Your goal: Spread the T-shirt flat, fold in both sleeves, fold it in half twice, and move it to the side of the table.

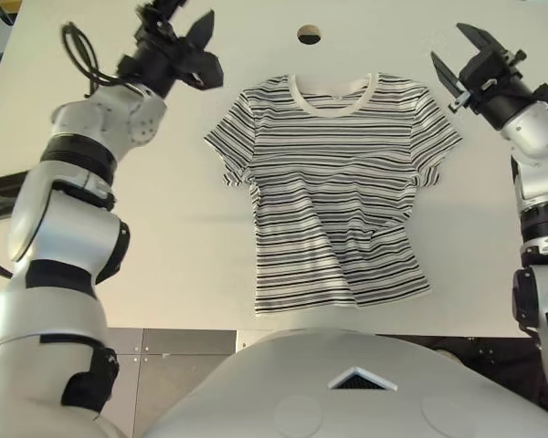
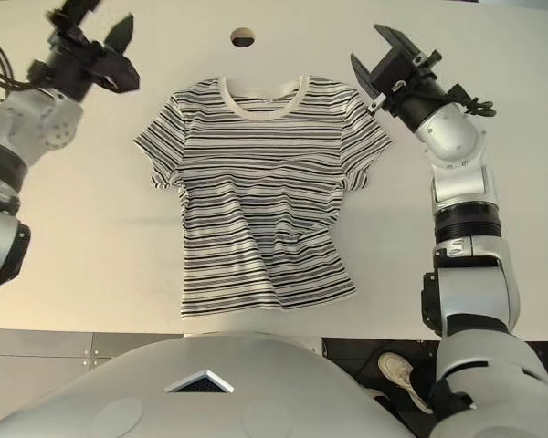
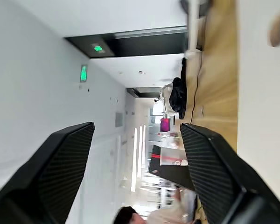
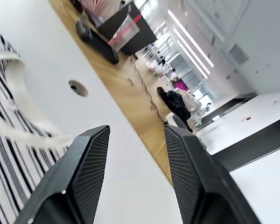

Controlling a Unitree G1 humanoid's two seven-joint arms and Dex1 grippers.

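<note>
A black-and-white striped T-shirt [image 1: 333,187] with a white collar lies spread face up on the white table [image 1: 164,228], collar toward the far edge and both sleeves out. It has a few wrinkles near the hem. My left gripper [image 1: 184,41] hovers open above the table, off the shirt's left sleeve. My right gripper [image 2: 376,57] is open too, raised just beyond the right sleeve and shoulder. In the right wrist view the collar [image 4: 18,109] shows past the open fingers [image 4: 84,172]. Nothing is held by either gripper.
A round cable hole [image 1: 309,35] sits in the table just beyond the collar. Bare table surface lies to the left and right of the shirt. The near table edge runs close under the hem.
</note>
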